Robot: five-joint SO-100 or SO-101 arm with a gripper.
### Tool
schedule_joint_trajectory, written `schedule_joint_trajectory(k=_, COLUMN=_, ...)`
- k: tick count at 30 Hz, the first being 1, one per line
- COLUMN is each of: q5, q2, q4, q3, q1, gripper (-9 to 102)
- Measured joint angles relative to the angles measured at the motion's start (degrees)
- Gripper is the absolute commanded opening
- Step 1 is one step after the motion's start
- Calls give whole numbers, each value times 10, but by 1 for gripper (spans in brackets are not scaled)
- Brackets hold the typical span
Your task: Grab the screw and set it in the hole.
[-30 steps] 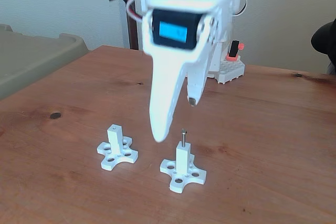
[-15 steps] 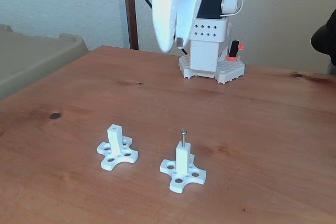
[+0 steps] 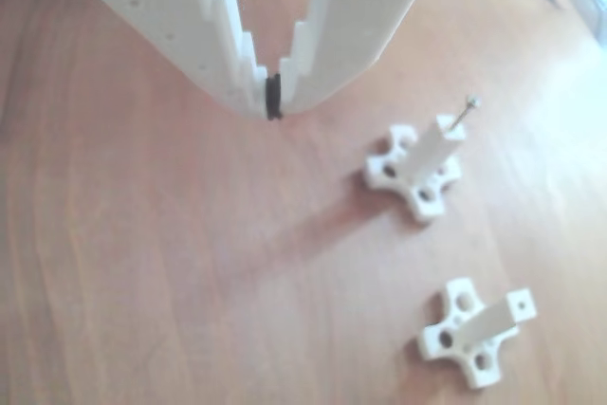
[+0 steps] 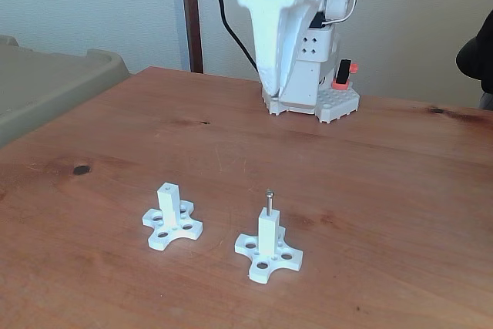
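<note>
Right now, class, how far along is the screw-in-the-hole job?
Done, it seems: the screw stands upright in the top of the right-hand white post in the fixed view. In hand: nothing; the pincer is shut and empty, raised well clear. Left: apparently nothing. The other post holds no screw.

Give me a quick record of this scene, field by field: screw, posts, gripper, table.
screw: upright in the top of the right post, head up
right post: white, on a cross-shaped base
left post: white, nothing in its top hole
gripper: shut, holding nothing, raised near the arm's base, well away from both posts
table: brown wood
task state: screw appears set in the hole
</note>
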Motion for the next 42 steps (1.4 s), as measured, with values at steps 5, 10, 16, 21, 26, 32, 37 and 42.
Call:
schedule_joint_trajectory(k=5, q5=7, q2=84, q4=-24, q3=80, q1=9, gripper=-4)
schedule_joint_trajectory(k=10, q5=7, q2=203, q4=-38, q3=166, q1=9, gripper=-4)
schedule_joint_trajectory(k=16, q5=-38, q2=313, q4=-47, q3=235, q1=11, gripper=-4)
schedule_joint_trajectory(k=21, q5=-68, q2=365, q4=-42, q3=261, q1=28, gripper=-4)
schedule_joint_trajectory(k=26, q5=-83, q2=388, q4=-32, q3=265, q1=29, gripper=-4)
schedule_joint_trajectory(k=32, q5=-89, q2=405, q4=-27, q3=266, q1=29, gripper=-4)
schedule_joint_trajectory(k=37, q5=-84, q2=405, q4=-27, q3=266, q1=33, gripper=-4)
schedule_joint_trajectory(k=42, q5=-84, q2=405, q4=-27, q3=266, q1=37, gripper=-4)
